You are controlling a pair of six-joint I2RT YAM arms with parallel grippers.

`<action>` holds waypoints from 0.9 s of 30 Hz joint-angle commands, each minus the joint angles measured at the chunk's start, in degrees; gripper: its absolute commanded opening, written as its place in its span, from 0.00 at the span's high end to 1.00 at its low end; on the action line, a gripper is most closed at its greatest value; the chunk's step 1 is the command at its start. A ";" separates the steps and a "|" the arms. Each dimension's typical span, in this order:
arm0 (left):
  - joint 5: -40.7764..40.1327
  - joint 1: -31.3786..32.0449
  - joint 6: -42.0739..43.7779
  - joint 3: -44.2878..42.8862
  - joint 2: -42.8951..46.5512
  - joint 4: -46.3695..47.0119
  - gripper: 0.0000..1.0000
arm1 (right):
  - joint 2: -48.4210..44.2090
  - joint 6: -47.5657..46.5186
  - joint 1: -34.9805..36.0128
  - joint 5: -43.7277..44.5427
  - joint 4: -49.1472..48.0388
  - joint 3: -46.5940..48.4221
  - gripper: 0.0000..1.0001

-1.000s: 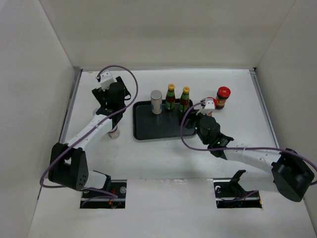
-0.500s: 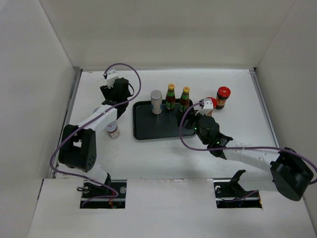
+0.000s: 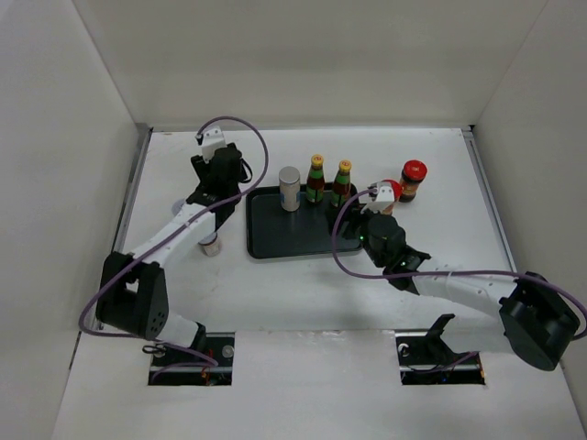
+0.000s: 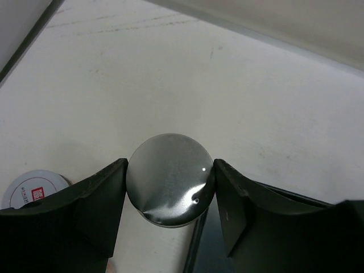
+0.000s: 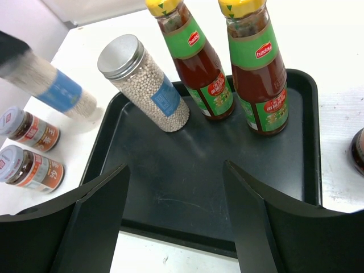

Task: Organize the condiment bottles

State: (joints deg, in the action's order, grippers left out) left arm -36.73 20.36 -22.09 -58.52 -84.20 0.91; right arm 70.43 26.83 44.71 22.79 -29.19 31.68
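- The left gripper [image 4: 170,166] is clamped on a silver-lidded shaker [image 4: 169,179], pinching its lid from both sides; the left wrist view looks straight down on the lid, so the long axis runs away from the camera
- In the right wrist view this shaker is blurred in the upper left, leaning with its lid end up-left and its base down-right, just outside the tray's [image 5: 170,187] left corner; whether the base touches the table cannot be told
- The left arm [image 3: 174,229] reaches up the left of the overhead frame
- The right gripper [image 5: 176,169] is spread wide, holding nothing, over the tray's right edge
- A second shaker [image 5: 148,85] and two yellow-capped bottles [image 5: 190,54] [image 5: 256,62] stand upright on the tray
- Two white-lidded jars [image 5: 28,128] [image 5: 31,165] stand left of the tray, and two red-lidded jars [image 3: 414,180] [image 3: 391,189] stand to its right
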 commanded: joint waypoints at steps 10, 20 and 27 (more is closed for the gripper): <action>1.92 11.85 -1.56 -2.91 0.37 7.09 0.61 | -0.03 0.24 0.16 -0.55 -3.59 1.89 0.27; 1.58 13.43 -0.24 -3.27 -5.35 9.99 0.60 | -0.39 0.59 0.16 -0.64 -3.68 1.45 0.27; 1.14 13.87 0.02 -2.21 -4.31 11.05 0.24 | 0.05 0.59 0.16 -0.64 -3.68 1.54 0.27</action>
State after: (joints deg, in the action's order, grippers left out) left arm -34.44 33.69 -22.33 -58.81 -90.54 6.68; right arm 70.63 26.83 44.71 22.63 -29.19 31.68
